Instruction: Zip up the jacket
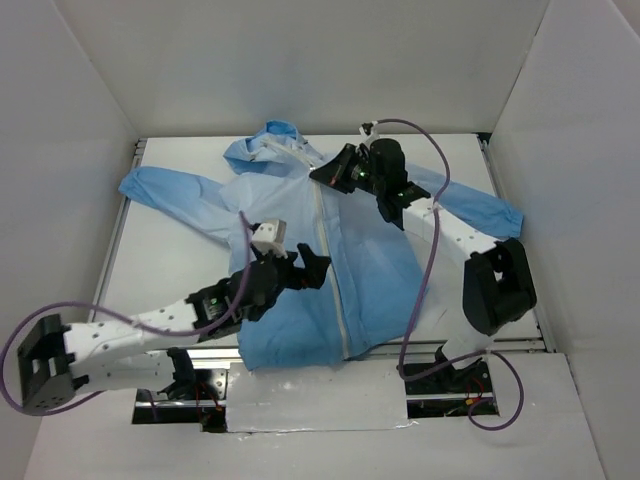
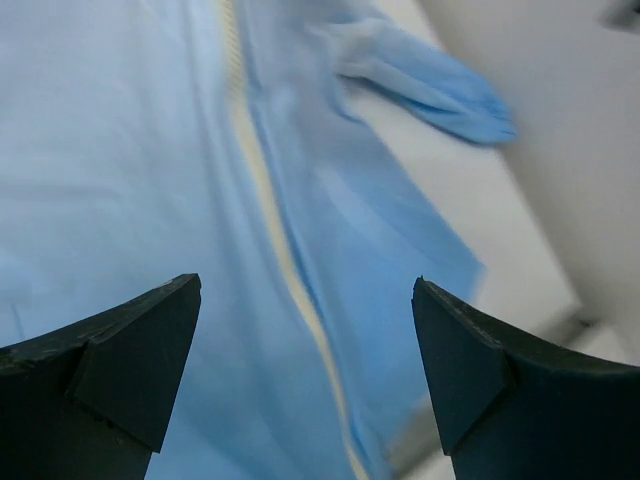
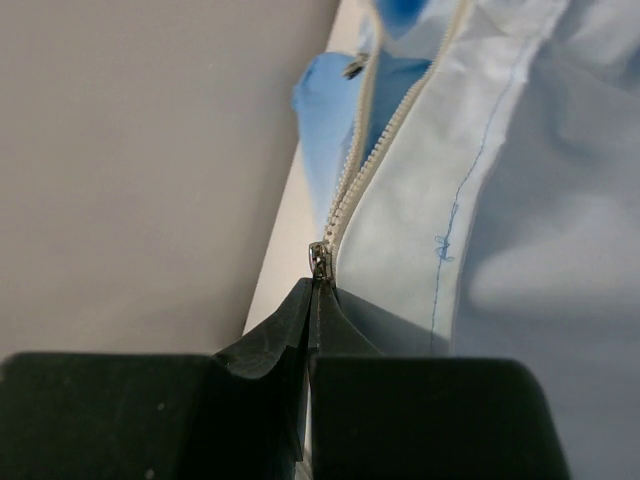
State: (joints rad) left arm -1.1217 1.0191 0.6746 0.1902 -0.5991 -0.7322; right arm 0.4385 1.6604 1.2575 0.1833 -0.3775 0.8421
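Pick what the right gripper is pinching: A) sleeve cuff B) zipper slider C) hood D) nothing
B: the right wrist view shows the right gripper shut on the zipper slider of the jacket, with the teeth parted beyond it.

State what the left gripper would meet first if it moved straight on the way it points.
Most likely the jacket, at or just beside its white zipper strip, which lies straight ahead of the open left gripper. Depth is unclear.
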